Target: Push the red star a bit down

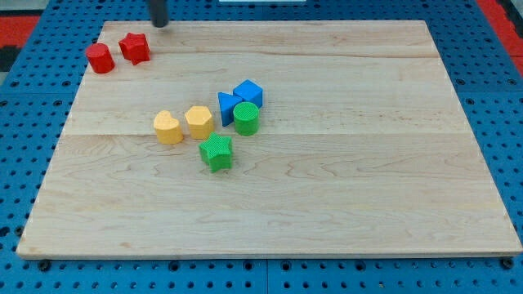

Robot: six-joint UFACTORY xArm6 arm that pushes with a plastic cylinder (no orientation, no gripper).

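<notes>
The red star (135, 48) sits near the board's top left corner. A red cylinder (100, 58) stands just to its left, close beside it. My tip (158, 24) is at the view's top edge, just above and to the right of the red star, a small gap apart from it. Only the rod's lower end shows.
A cluster lies at the board's middle: a yellow heart (168, 127), a yellow hexagon (198, 122), a blue triangle (228, 107), a blue cube (248, 92), a green cylinder (246, 118) and a green star (216, 153). The wooden board (368, 163) rests on a blue pegboard.
</notes>
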